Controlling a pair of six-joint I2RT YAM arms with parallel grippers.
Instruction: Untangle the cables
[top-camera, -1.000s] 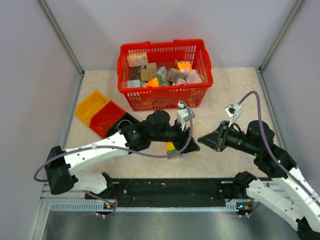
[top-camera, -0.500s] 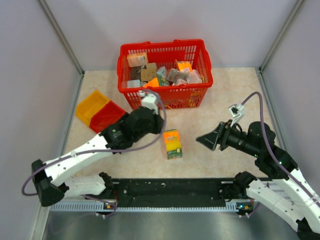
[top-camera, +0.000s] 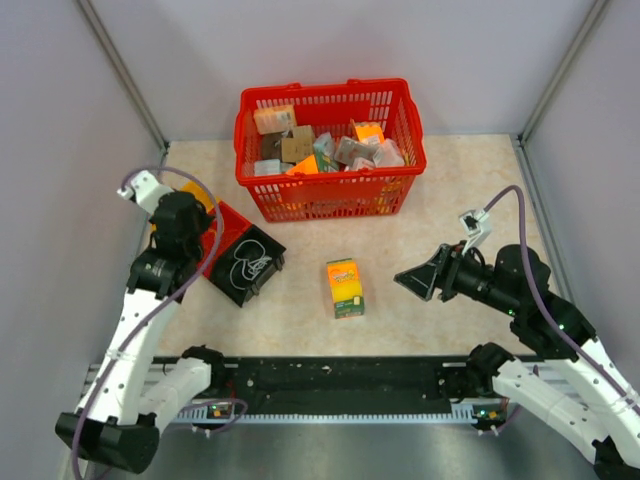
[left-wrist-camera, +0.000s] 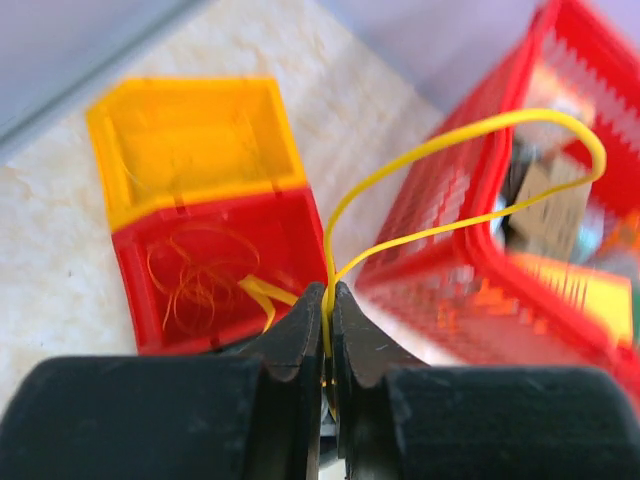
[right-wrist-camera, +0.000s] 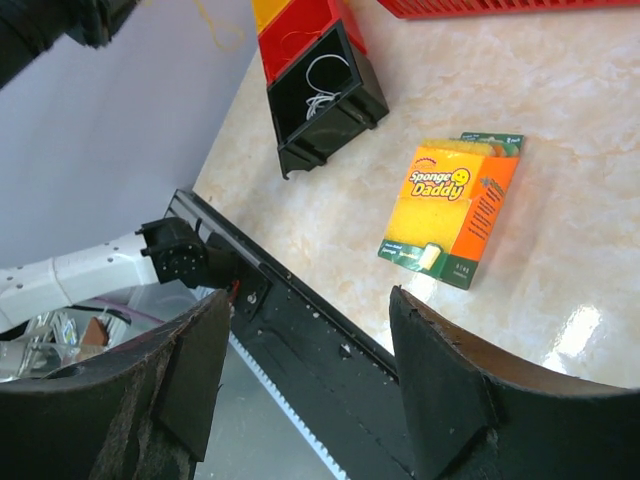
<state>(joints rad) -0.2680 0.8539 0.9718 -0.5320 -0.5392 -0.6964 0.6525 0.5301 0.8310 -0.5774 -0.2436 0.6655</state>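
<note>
Top external: high, from the near-edge side, looking down on the bench (top-camera: 450, 190). Left wrist: close, past jaws, facing red bin (left-wrist-camera: 200, 270) and basket (left-wrist-camera: 440, 200). Right wrist: low, oblique; shares black bin (right-wrist-camera: 325, 95) and sponge box (right-wrist-camera: 455, 205) with top.

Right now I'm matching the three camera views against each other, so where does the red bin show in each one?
Top external: red bin at left, next to the black bin.
Left wrist: red bin lower left, behind the pinched yellow cable.
Right wrist: red bin at the top edge, just above the black bin.
Shared landmark: the red basket.
</note>
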